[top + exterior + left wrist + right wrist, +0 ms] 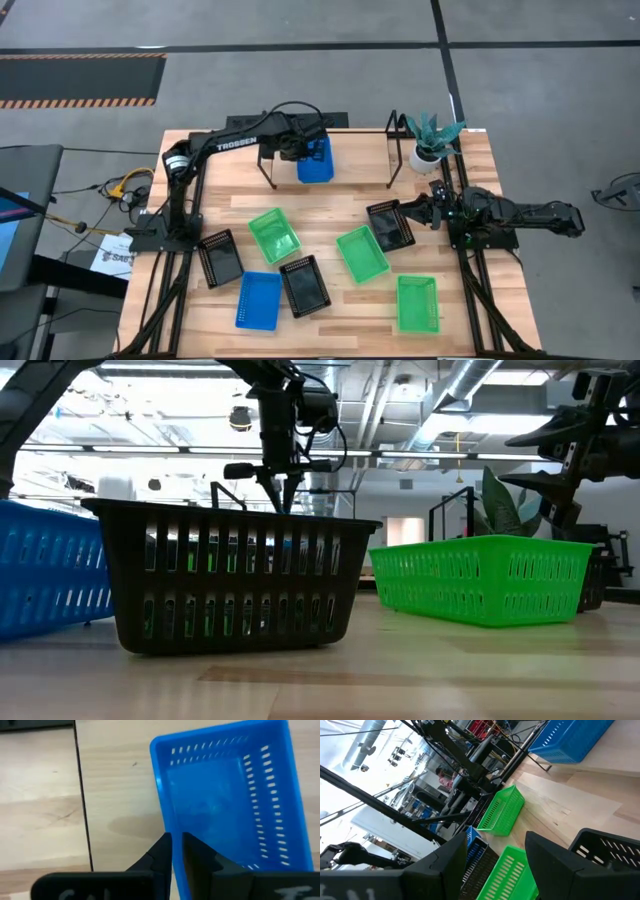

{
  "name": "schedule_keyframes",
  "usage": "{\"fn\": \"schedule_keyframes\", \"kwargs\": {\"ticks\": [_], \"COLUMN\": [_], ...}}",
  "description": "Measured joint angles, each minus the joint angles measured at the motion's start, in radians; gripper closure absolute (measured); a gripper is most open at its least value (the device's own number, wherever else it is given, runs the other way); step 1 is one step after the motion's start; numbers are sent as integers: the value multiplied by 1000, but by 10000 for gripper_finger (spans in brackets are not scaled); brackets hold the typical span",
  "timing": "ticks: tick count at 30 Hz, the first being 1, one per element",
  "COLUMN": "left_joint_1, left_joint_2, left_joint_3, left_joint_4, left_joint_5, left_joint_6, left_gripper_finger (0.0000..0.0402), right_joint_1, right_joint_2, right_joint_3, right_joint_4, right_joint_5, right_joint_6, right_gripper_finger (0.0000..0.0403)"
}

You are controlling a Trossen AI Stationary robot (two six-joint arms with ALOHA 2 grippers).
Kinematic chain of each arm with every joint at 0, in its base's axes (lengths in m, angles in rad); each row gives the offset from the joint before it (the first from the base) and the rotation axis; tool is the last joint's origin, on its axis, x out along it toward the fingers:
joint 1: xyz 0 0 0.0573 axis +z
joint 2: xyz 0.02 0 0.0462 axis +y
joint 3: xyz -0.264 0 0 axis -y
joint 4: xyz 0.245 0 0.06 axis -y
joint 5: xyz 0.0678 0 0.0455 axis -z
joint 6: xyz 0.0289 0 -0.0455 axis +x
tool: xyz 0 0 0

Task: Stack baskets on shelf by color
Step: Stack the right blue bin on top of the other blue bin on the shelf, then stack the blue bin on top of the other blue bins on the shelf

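Left gripper (172, 851) sits over the shelf (355, 150), fingers pinched narrow on the near wall of a blue basket (315, 160). One finger is inside the rim, one outside. That grip looks chosen so the basket hangs level and can be set flat on the plank. From above, this basket rests on the shelf's left part, long side running front to back. That leaves shelf width to its right, likely for the other two colours.

Right gripper (434, 212) is off the shelf's right front corner, at the edge of a black basket (391, 224). In its wrist view the fingers (555, 857) stand wide apart with nothing between them and the black rim just beside one finger. It reads as parked well above the table, not lined up for a wall pinch like the left's.

Still on the table in front of the shelf:
- another blue basket (259, 300)
- three green baskets (274, 236), (362, 253), (417, 303)
- two more black baskets (220, 257), (305, 285)

They lie scattered at mixed angles, none nested. A plant pot (428, 155) stands at the shelf's right end, near the right arm's path, so clearance there looks tight.

Judgement: early stage, first blue being placed.
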Motion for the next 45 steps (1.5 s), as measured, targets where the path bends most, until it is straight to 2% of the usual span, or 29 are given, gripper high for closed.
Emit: {"fn": "schedule_keyframes", "kwargs": {"ticks": [3, 6, 9, 12, 16, 18, 20, 22, 26, 30, 33, 40, 45], "left_joint_1": [11, 10, -40, -128, -277, -368, -462, -557, -728, -871, -988, -1205, -1285], "left_joint_2": [0, -1, -1, -4, -5, -8, -24, -33, -26, -31, -27, -51, -98], "left_joint_3": [31, 109, 229, 348, 458, 472, 467, 468, 435, 349, 267, 26, -183], "left_joint_4": [6, -2, -95, -238, -423, -427, -428, -429, -430, -431, -431, -400, -177], "left_joint_5": [55, 197, 300, 285, 210, 170, 178, 173, 90, 81, 84, 145, 116], "left_joint_6": [43, 162, 250, 294, 260, 200, 99, -9, -245, -531, -741, -1109, -1297], "left_gripper_finger": [371, 371, 371, 371, 372, 369, 359, 340, 285, 229, 202, 193, 199], "right_joint_1": [0, 0, 0, 0, 0, 0, 0, 0, 0, -1, -1, 3, 2], "right_joint_2": [0, 0, 0, 0, 0, 0, 0, 0, 0, 0, 0, 0, 0], "right_joint_3": [0, 0, 0, 0, 0, 0, 0, 0, 0, 0, 1, 1, 1], "right_joint_4": [0, 0, 0, 0, 0, 0, 0, 0, -3, -4, -8, -8, -7], "right_joint_5": [0, 0, 0, 0, 0, 0, 0, -1, -1, -2, -3, -5, -8], "right_joint_6": [0, 0, 1, 1, 1, 3, 16, 30, 26, 22, 22, 34, 36], "right_gripper_finger": [179, 179, 179, 179, 179, 179, 179, 179, 179, 179, 179, 179, 179]}}
